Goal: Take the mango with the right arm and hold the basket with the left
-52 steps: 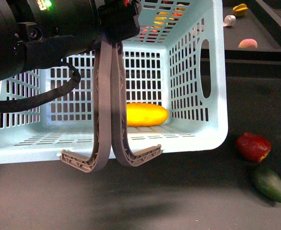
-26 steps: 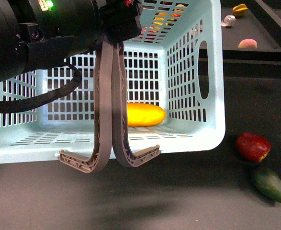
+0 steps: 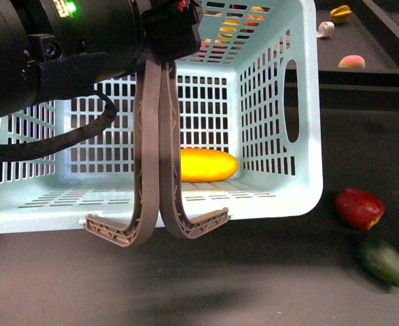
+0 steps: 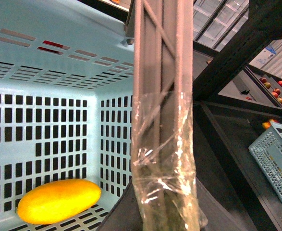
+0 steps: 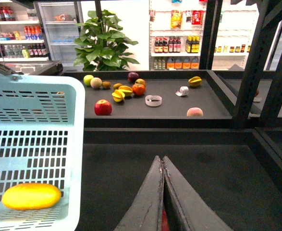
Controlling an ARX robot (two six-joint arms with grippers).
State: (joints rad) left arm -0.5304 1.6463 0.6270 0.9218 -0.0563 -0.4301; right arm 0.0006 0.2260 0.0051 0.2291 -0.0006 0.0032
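Note:
The pale blue basket (image 3: 301, 102) hangs tipped, its opening facing the front camera. The yellow mango (image 3: 208, 166) lies inside it on the lower wall, and shows in the left wrist view (image 4: 59, 201) and the right wrist view (image 5: 31, 196). My left gripper (image 3: 166, 41) is shut on the basket. In the left wrist view a grey-brown finger of the left gripper is wrapped in clear tape. My right gripper (image 5: 163, 159) is shut and empty, over the dark table to the right of the basket (image 5: 35, 86).
A red fruit (image 3: 359, 208) and a dark green fruit (image 3: 384, 261) lie on the table right of the basket. A raised shelf (image 5: 217, 108) behind carries several fruits and a tape roll (image 3: 325, 29). A second blue basket (image 4: 275, 159) sits off to the side.
The basket swayed slightly left and came back to nearly the same place. The left gripper's hold on the basket is unchanged.

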